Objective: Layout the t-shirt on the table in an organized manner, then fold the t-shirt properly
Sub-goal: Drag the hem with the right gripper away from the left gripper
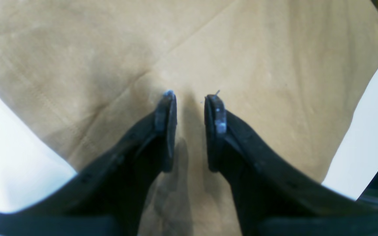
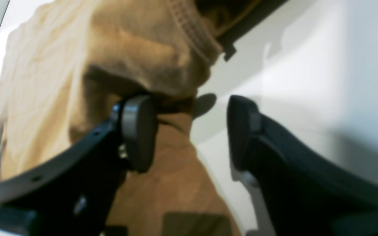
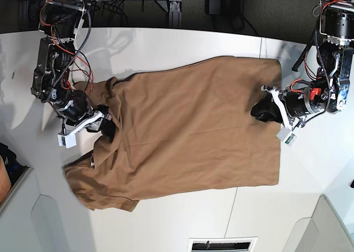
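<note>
Soft, light t-shirt [image 3: 193, 130] on the counter [image 3: 166, 42]: pinch hem and collar edges; left gripper [image 1: 190, 98] jaws narrow and empty over cloth, right gripper [image 2: 189, 127] jaws wide at the collar.

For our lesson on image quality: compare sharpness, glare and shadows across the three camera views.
Left wrist view: soft focus, the t-shirt evenly lit, the table washed out to white, faint shadow between the left gripper fingers. Right wrist view: blurriest, with glare on the table and the right gripper smeared. Base view: sharpest, with soft shadows beside both arms.
</note>
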Controlling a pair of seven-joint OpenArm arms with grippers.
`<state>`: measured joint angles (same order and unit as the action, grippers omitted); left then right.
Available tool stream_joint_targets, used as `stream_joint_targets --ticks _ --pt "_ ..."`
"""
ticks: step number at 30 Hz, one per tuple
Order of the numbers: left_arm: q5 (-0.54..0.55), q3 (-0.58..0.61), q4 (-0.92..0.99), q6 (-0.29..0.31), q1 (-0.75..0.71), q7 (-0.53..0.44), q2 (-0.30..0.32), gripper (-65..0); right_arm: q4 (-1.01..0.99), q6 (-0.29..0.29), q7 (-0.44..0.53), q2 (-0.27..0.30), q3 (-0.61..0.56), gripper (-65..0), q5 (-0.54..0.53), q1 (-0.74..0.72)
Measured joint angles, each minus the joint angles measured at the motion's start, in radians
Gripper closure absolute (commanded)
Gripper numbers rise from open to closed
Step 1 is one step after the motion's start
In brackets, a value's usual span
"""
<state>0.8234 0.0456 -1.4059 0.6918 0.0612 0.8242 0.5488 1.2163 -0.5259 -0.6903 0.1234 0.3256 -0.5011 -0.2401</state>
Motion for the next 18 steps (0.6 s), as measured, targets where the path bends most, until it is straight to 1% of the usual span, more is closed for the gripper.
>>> stream_joint_targets --ticks 1,3,5,8,9,16,18 --pt "0.0 0.0 0.0 0.0 0.0 0.0 0.0 -18.3 0.0 -0.01 -0.003 0.0 0.0 -26.2 0.0 0.001" --pt "0.001 0.0 0.0 0.0 0.0 0.0 0.0 -18.3 0.0 -0.01 -0.003 0.0 0.0 -17.2 -0.009 0.002" --pt "0.0 0.0 0.0 0.0 0.0 0.0 0.0 -18.3 0.0 -0.01 -0.001 0.0 0.0 -11.3 -0.022 0.002" --pt "0.0 0.0 0.0 0.0 0.0 0.0 0.0 -18.3 0.0 -0.026 0.018 -0.002 0.0 -1.7 -0.027 0.002" --pt "0.001 0.0 0.0 0.0 0.0 0.0 0.0 -18.3 0.0 -0.027 0.018 -0.002 0.0 0.0 -0.027 0.002" --pt "0.001 0.0 0.0 0.0 0.0 0.0 0.0 -18.3 0.006 -0.027 0.021 -0.002 0.0 0.0 -0.026 0.002" --pt "0.001 0.0 0.0 0.0 0.0 0.0 0.0 -18.3 0.035 -0.028 -0.006 -0.002 0.009 0.0 -0.025 0.005"
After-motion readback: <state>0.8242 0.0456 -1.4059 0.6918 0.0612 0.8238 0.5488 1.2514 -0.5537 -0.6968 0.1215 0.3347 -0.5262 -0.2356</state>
